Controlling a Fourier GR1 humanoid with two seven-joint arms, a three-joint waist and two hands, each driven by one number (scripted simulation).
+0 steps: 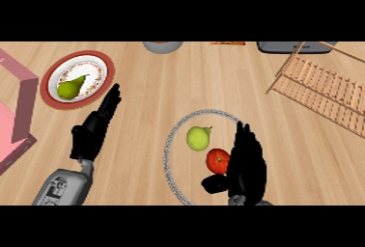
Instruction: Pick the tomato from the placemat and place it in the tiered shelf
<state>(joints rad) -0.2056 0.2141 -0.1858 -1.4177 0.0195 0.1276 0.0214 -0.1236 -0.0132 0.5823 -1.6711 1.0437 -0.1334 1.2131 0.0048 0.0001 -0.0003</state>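
Observation:
The red tomato lies on a round placemat with a grey speckled rim, in the lower middle of the head view. My right hand stands right against the tomato's right side and hides part of it. Its fingers are straight and point away from me, and its thumb lies just below the tomato, so the hand is open. The wooden slatted tiered shelf stands at the far right. My left hand rests open on the counter at the left, fingers stretched toward a plate.
A yellow-green fruit shares the placemat, just up-left of the tomato. A red-rimmed plate at the far left holds a green pear. A pink box fills the left edge. A grey bowl and a grey appliance line the back.

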